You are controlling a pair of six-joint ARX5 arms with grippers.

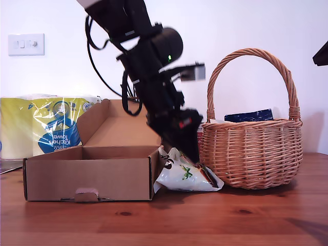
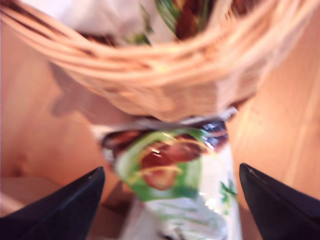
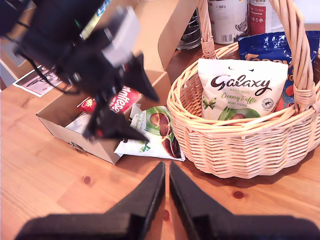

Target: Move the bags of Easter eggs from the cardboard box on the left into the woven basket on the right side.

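The wooden table fills the foreground, and on it, toward the exterior view's left, stands the cardboard box with its lid flap up; a red pouch lies inside it. Toward the exterior view's right stands the woven basket, holding a white Galaxy bag and a dark blue bag. Between box and basket a white-and-green bag lies on the table, touching the box's side. My first gripper hangs over this bag with its fingers spread wide, pinching nothing. My second gripper hovers above the table, its fingers pressed almost together, empty.
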